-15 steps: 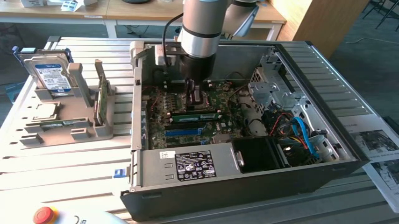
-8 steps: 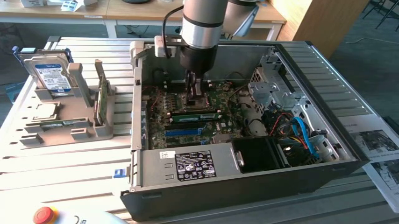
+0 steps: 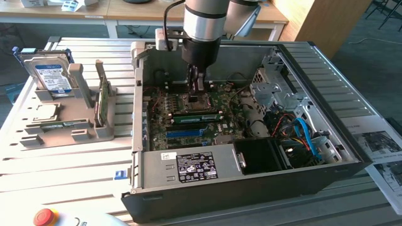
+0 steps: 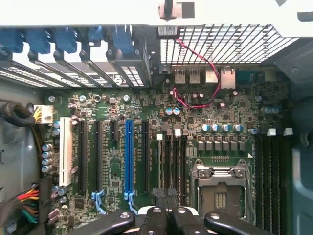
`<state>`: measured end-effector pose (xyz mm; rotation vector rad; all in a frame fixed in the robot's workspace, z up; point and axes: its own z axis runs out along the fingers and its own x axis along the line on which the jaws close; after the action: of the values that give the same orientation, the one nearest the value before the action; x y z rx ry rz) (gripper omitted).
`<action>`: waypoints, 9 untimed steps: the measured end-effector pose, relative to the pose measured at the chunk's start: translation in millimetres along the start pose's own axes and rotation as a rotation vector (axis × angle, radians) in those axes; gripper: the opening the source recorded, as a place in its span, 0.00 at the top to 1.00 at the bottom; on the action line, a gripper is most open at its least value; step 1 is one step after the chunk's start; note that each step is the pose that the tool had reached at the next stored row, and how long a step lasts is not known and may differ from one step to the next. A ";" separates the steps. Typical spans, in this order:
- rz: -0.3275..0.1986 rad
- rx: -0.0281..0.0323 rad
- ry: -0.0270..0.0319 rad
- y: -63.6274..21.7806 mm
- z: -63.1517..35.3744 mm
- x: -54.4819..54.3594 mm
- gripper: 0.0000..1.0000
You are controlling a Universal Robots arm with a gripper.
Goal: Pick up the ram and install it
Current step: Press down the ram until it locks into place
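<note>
Lying open on a slatted table (image 3: 75, 160), the computer case (image 3: 251, 188) shows its green motherboard (image 3: 188, 127). On the exterior view's left, a grey holder (image 3: 69, 132) carries a hard drive (image 3: 52, 77) and a matching green stick (image 3: 100, 101) standing on edge. The ram (image 3: 197, 116) sits on the motherboard in a slot just beside the square socket (image 4: 220, 188), apart from the fingers. The gripper (image 3: 199, 89) (image 4: 166, 198) hangs above the socket and slots with its jaws pressed together, pinching nothing I can make out.
</note>
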<state>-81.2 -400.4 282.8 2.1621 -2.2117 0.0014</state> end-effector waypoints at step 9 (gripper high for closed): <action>0.000 -0.0001 -0.0028 0.8 -24.5 0.9 0.89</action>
<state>-81.2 -400.4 307.4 2.1635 -2.2129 -0.0018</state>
